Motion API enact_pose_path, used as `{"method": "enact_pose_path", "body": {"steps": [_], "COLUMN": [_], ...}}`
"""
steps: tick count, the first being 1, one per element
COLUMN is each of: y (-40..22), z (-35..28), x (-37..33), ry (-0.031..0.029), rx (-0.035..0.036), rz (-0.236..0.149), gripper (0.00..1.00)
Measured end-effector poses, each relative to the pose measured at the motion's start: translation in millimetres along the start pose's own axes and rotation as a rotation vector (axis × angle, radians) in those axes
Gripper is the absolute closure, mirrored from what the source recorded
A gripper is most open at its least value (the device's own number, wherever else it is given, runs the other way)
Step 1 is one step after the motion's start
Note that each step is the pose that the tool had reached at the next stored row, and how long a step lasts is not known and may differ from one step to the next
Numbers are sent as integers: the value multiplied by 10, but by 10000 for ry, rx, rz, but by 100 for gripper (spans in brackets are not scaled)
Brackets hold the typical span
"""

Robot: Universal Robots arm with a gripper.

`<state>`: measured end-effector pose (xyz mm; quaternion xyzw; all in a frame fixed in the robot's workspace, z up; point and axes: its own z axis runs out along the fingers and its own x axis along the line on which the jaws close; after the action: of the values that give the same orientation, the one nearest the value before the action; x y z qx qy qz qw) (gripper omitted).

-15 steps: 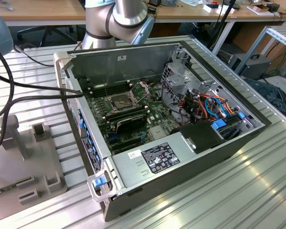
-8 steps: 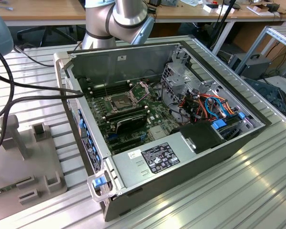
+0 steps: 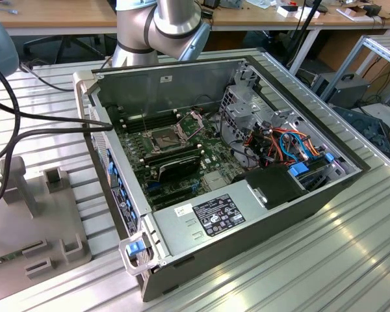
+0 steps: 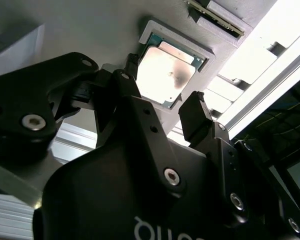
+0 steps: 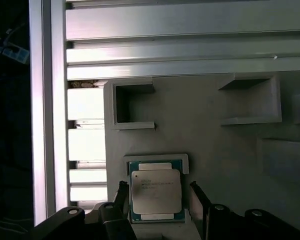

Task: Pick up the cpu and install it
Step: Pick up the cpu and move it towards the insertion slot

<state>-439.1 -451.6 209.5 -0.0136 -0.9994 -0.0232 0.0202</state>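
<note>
Noted open computer case [image 3: 169,84], socket [image 3: 164,138] with frame raised, and grey holder [image 3: 13,227] well apart at the exterior view's left. Found gripper [image 5: 158,186] part open and empty in both wrist views, fingers [image 5: 121,192] flanking the cpu [image 5: 156,200], seated flat in the holder's recess. Judged pick-up step, grasp not yet made; called for level closure on opposite edges.

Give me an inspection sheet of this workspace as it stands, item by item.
Surface: ribbed aluminium table carrying open grey computer case.
Job's things: pale square cpu lies in grey holder recess; motherboard socket open, frame raised.
Clutter: empty grey pockets beside it.
Grippers: black gripper open, fingers flanking the cpu with gaps.
Cables: black cables beside the case; orange and blue cables inside.
Surroundings: wooden benches behind.
</note>
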Motion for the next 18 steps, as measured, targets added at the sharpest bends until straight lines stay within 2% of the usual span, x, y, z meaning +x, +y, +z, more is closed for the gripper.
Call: {"method": "enact_pose_path", "body": {"steps": [18], "y": [-2], "z": [51], "x": [-1], "ry": [38], "rx": [33], "rz": [-765], "gripper": [40]}}
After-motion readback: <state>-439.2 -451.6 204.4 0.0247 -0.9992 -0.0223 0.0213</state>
